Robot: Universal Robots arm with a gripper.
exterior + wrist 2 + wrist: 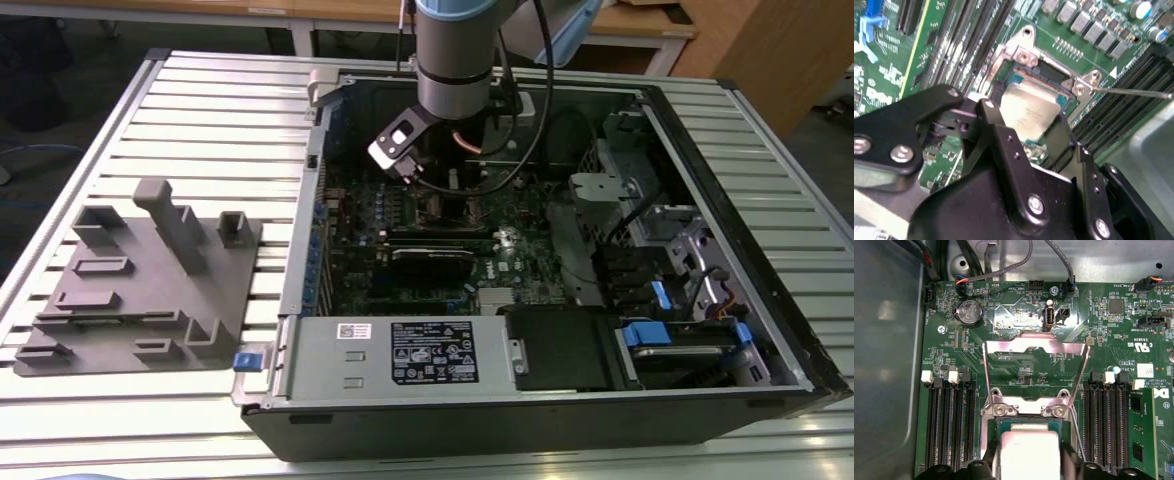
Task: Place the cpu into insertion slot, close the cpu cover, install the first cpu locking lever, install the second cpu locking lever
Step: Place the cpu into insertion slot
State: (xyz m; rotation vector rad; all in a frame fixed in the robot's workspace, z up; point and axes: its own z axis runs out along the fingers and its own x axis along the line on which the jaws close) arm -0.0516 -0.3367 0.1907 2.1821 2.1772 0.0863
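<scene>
While the fingers (1056,134) stand part open around the cpu (1029,110) in the insertion slot (1046,75) | cpu cover (999,344) lying open | locking lever (1134,92) unlatched | judged: cpu placed; cover, both levers outstanding.

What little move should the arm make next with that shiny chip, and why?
Probably ease straight up a touch, leaving the chip in the slot. The gripper seems part open around the cpu, which lies in the insertion slot; I cannot tell whether it is seated. The cpu cover is swung open, so nothing seems to block the way up.
</scene>
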